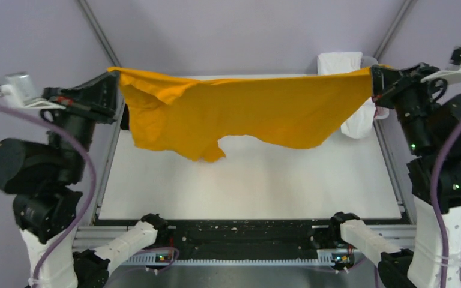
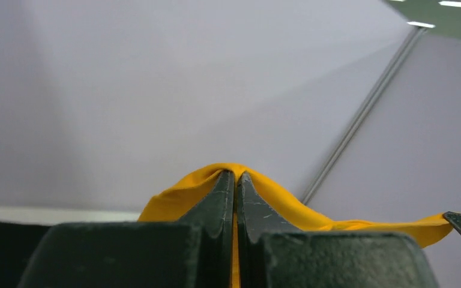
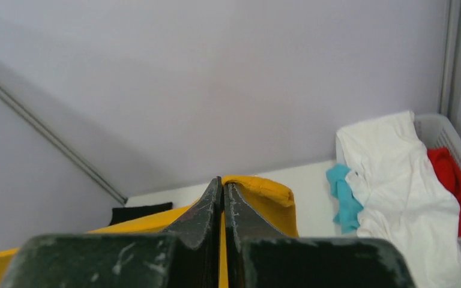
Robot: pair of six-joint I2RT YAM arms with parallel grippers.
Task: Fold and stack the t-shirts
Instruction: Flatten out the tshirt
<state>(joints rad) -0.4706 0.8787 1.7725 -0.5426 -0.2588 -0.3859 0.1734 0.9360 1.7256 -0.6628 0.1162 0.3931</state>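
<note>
Your left claw (image 1: 114, 76) was clamped on one upper corner of the mustard-orange t-shirt (image 1: 246, 111); your right claw (image 1: 374, 81) was clamped on the other. Shirt hung taut between them above the counter (image 1: 264, 180), long axis left to right, neither arm nearer.

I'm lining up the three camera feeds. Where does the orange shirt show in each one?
Top external: orange shirt stretched across the upper middle, between left gripper and right gripper.
Left wrist: bottom centre, bunched around the shut fingertips.
Right wrist: bottom centre and lower left, pinched in the shut fingertips.
Shared landmark: the lilac wall behind it.
</note>
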